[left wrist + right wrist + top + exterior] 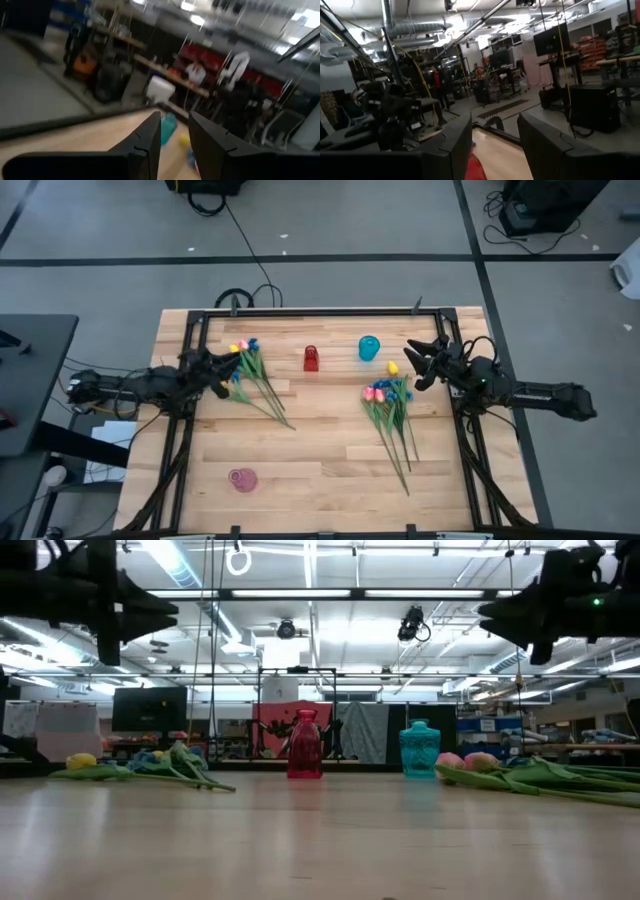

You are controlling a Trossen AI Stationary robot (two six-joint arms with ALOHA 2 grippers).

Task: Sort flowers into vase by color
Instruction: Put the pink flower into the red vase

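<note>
Wooden tabletop from above: flowers [250, 375] lie in two bunches, red vase [311, 358] and blue vase [369, 347] behind, pink vase [243, 479] near the front. Left gripper [222, 383] and right gripper [418, 367] hover, fingers parted, empty. At table level both vases stand upright. I'd pinch one stem low, singly.

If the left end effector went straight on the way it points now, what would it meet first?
Probably nothing close. The left end effector is raised and aims across the table; the way looks free over the flowers, though depth is unclear.
</note>
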